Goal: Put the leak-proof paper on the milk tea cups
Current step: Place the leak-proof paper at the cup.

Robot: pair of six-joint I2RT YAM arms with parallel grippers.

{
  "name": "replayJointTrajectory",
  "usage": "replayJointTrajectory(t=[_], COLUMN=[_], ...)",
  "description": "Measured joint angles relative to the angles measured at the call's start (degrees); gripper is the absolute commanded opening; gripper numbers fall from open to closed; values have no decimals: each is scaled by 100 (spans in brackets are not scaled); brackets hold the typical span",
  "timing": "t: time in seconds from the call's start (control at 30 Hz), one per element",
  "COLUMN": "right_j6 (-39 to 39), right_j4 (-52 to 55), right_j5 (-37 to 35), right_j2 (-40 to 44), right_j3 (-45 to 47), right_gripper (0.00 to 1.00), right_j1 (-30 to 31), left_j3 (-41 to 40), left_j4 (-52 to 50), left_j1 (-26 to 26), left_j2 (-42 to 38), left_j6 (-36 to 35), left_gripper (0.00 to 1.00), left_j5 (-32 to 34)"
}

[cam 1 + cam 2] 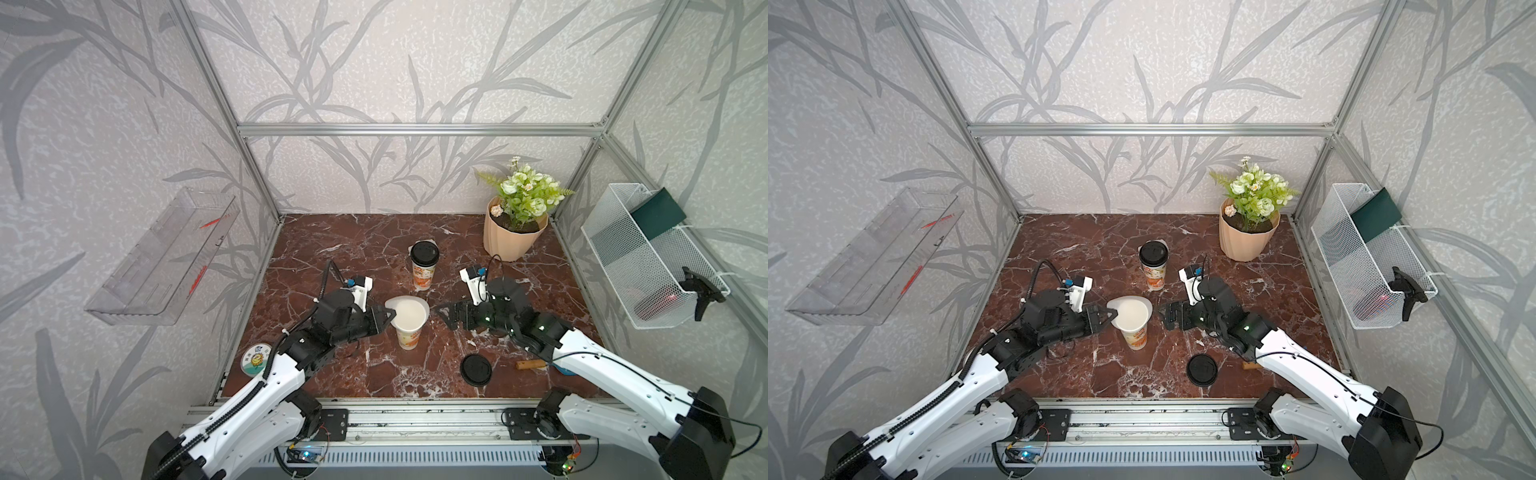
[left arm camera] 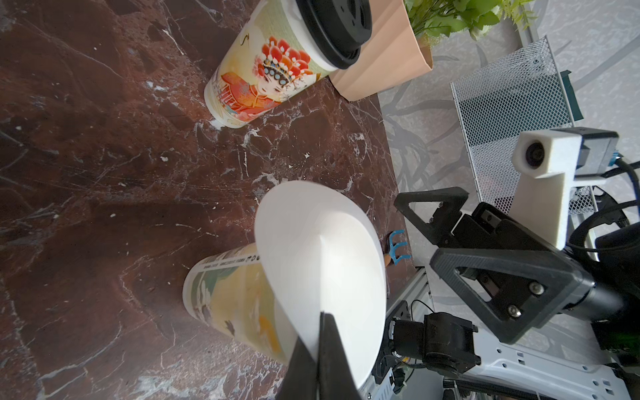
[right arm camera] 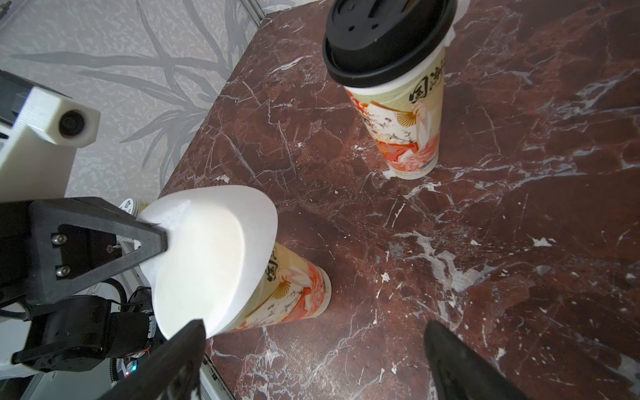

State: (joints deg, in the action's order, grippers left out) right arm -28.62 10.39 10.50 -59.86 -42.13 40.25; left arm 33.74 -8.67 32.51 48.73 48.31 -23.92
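Note:
A printed milk tea cup (image 1: pixel 409 337) (image 1: pixel 1136 337) stands mid-table. A white leak-proof paper (image 1: pixel 410 311) (image 1: pixel 1132 311) (image 2: pixel 322 256) (image 3: pixel 207 256) lies bowed and tilted over its mouth. My left gripper (image 1: pixel 388 316) (image 2: pixel 320 320) (image 3: pixel 165 239) is shut on the paper's left edge, creasing it. My right gripper (image 1: pixel 441 313) (image 3: pixel 313 334) hovers open just right of the cup (image 3: pixel 298 287), holding nothing. Behind stands a second milk tea cup (image 1: pixel 424 276) (image 2: pixel 263 76) (image 3: pixel 405 131) with a black lid (image 1: pixel 424 252) on it; a sliver of white paper pokes out under that lid.
A loose black lid (image 1: pixel 476 370) lies front right, with a small wooden piece (image 1: pixel 530 365) beside it. A peach plant pot (image 1: pixel 513 239) fills the back right corner. A round tin (image 1: pixel 255 359) sits at the front left edge. A wire basket (image 1: pixel 648 257) hangs on the right wall.

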Motion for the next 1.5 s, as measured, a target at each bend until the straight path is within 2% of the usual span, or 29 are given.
replayJointTrajectory(t=[0.3, 0.67, 0.87, 1.0, 1.2, 1.5], right_j6=[0, 0, 0, 0, 0, 0], right_j4=[-111, -116, -116, -116, -118, -122], right_j5=[2, 2, 2, 0, 2, 2], right_j2=[-35, -37, -37, -37, -37, -37], right_j3=[17, 59, 68, 76, 76, 109], right_gripper=[99, 98, 98, 98, 98, 99], right_j1=[0, 0, 0, 0, 0, 0], left_j3=[264, -79, -111, -111, -129, -133], left_j4=[-63, -120, -98, -94, -85, -85], left_j1=[0, -39, -39, -52, -70, -81], left_j2=[26, -341, -232, -203, -254, -289], left_j6=[-74, -37, -11, -9, -17, -13], left_gripper=[1, 1, 4, 11, 15, 14], left_j5=[2, 9, -15, -17, -11, -11])
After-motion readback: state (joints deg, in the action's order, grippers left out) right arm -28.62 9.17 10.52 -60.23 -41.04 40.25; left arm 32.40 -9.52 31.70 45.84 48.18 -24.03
